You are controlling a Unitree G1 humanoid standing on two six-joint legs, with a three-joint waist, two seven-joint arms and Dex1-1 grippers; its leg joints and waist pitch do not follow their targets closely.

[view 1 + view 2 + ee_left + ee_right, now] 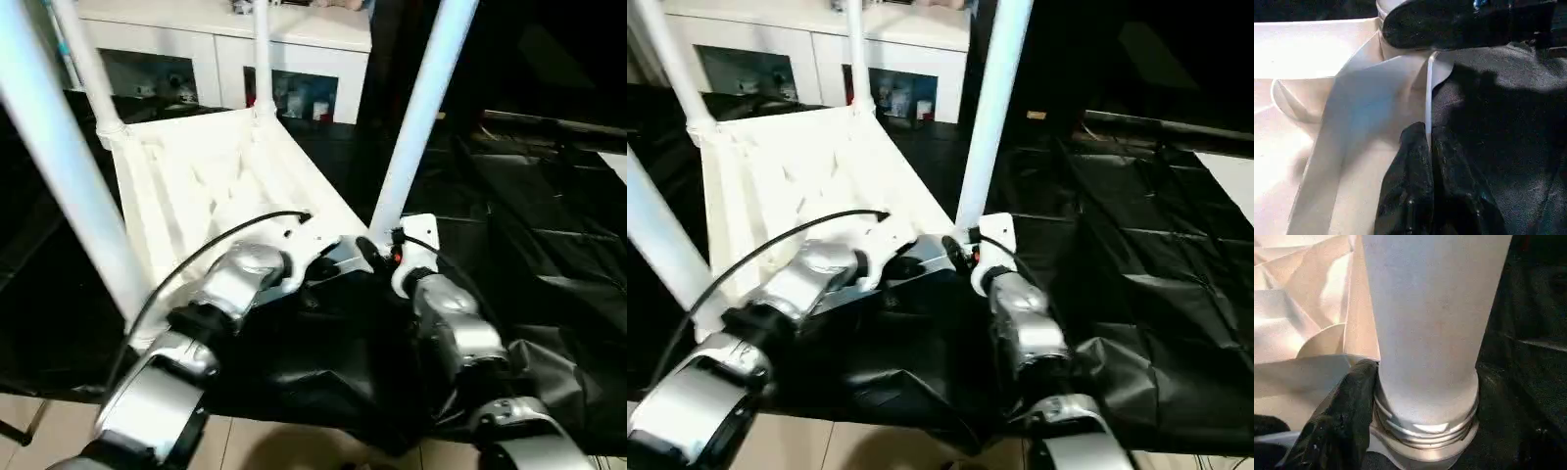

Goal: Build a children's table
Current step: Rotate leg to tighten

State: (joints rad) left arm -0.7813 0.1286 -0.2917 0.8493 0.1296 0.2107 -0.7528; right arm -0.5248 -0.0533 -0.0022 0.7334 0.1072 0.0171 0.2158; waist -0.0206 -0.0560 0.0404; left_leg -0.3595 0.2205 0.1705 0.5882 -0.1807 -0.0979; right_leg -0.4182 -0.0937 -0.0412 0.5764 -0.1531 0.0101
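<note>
The white children's table top (196,186) lies upside down, ribs up, on the black-draped work table. Legs stand in its sockets: near left (59,147), far left (90,69), far right (262,59) and near right (421,108). My left gripper (1428,142) is shut on the thin rim of the top beside the near right corner. My right gripper (387,250) sits at the foot of the near right leg (1430,323). One black finger (1347,416) presses against its threaded collar (1425,426); the other finger is on the opposite side of the leg.
The black drape (549,225) spreads in folds to the right and hangs over the near edge above a tan floor (265,446). A white cabinet (225,49) with glass doors stands behind the work table.
</note>
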